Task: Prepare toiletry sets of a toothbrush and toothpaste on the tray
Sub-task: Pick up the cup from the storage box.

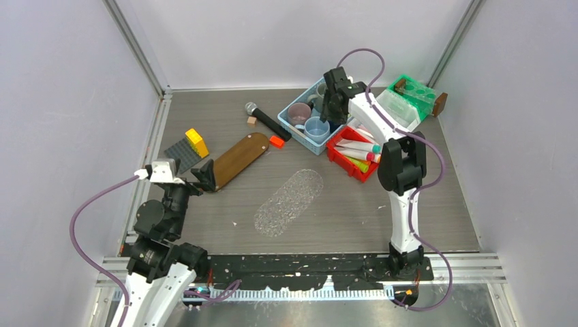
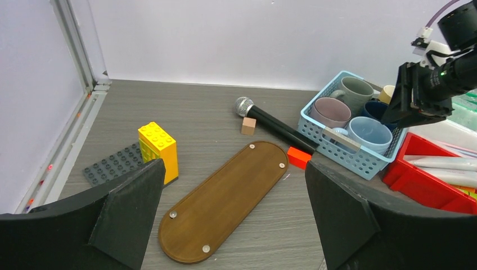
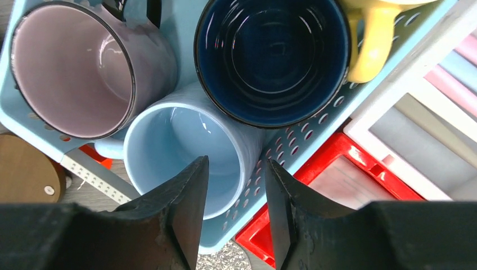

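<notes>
Several toothpaste tubes (image 1: 358, 148) lie in a red bin (image 1: 339, 157); they also show in the left wrist view (image 2: 444, 164). Pastel pink and blue toothbrush handles (image 3: 460, 79) lie in a white box (image 1: 399, 109) behind the bin. A brown oval wooden tray (image 1: 238, 158) lies left of centre, bare. My left gripper (image 1: 204, 176) is wide open and empty just short of the tray's near end (image 2: 219, 202). My right gripper (image 1: 334, 102) hovers over the blue basket's edge beside the red bin (image 3: 337, 163), its jaws slightly apart with nothing between them.
A blue basket (image 1: 300, 127) holds several mugs. A black microphone (image 1: 267, 121), a small wooden cube (image 1: 251, 120) and an orange block (image 1: 276, 142) lie near it. A yellow brick (image 1: 197, 142) stands on a grey plate (image 1: 178, 155). A clear textured oval mat (image 1: 290, 202) lies mid-table. A green box (image 1: 416, 90) stands far right.
</notes>
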